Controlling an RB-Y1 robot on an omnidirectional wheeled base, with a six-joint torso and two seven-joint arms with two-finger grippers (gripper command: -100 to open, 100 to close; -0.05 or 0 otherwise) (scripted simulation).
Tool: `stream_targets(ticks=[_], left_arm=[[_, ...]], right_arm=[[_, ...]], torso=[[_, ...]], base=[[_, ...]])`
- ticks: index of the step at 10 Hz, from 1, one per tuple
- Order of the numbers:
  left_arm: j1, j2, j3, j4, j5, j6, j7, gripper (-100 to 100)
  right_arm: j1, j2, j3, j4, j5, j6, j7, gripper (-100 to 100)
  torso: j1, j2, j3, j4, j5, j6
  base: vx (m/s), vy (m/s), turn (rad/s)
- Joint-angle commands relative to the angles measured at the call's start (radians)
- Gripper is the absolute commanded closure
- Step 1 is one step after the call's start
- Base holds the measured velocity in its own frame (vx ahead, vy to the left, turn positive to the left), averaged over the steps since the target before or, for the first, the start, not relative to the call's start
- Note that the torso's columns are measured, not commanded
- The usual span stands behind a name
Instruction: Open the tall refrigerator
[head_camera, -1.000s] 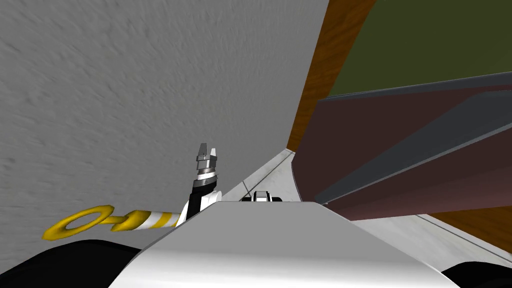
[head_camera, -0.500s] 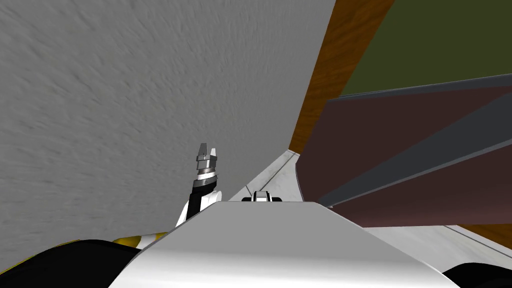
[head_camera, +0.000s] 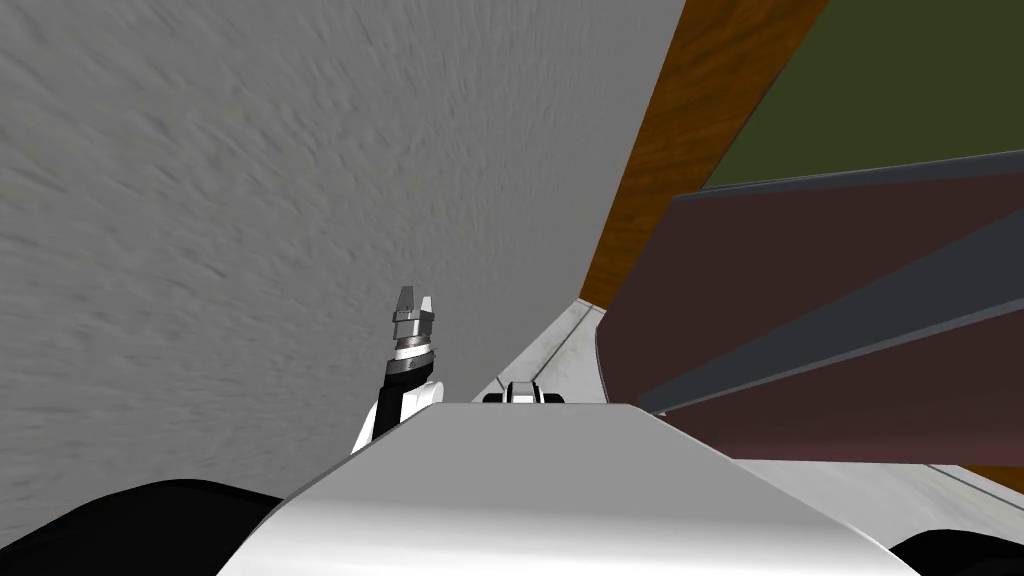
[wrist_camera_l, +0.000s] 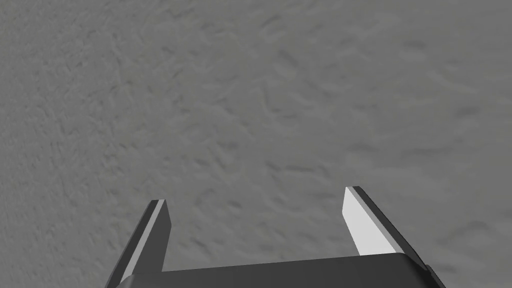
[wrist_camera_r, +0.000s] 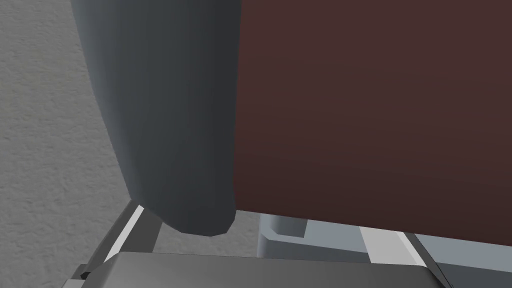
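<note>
So, left pincer (wrist_camera_l: 255, 196) is wide open, empty and aimed at the grey wall (head_camera: 250, 200), so it's out of this one. Right pincer (wrist_camera_r: 257, 227) is the near one: spread open too, gripping nothing, close up to the dark maroon fridge (head_camera: 800, 300). The fridge's grey bar (wrist_camera_r: 170, 125) runs away along the fingers, its end sitting between them.

Right jaws partly behind maroon panel (wrist_camera_r: 370, 110)
</note>
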Motion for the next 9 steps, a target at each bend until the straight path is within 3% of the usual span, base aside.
stream_targets(ticks=[1,6,7,8,9], left_arm=[[0.0,0.0,0.0,0.0,0.0,0.0,0.0,0],[0.0,0.0,0.0,0.0,0.0,0.0,0.0,0],[0.0,0.0,0.0,0.0,0.0,0.0,0.0,0],[0.0,0.0,0.0,0.0,0.0,0.0,0.0,0],[0.0,0.0,0.0,0.0,0.0,0.0,0.0,0]], right_arm=[[0.031,-0.029,-0.05,0.012,-0.011,0.0,-0.041,-100],[0.083,-0.078,-0.135,0.035,-0.037,-0.017,-0.103,-100],[0.081,-0.068,-0.118,0.031,-0.031,-0.021,-0.095,-100],[0.083,-0.067,-0.118,0.031,-0.031,-0.022,-0.099,0],[0.084,-0.066,-0.115,0.031,-0.03,-0.024,-0.098,0]], torso=[[0.003,-0.002,-0.001,0.0,0.0,0.0],[0.021,-0.007,-0.005,-0.002,0.009,-0.001],[0.024,-0.007,-0.006,-0.001,0.012,-0.002],[0.024,-0.006,-0.005,-0.002,0.011,-0.001],[0.022,-0.006,-0.003,-0.002,0.008,0.0]], base=[[-0.001,-0.05,-0.017],[0.008,-0.019,-0.036],[0.0,-0.008,-0.024],[-0.005,-0.005,-0.015],[-0.005,0.0,-0.012]])
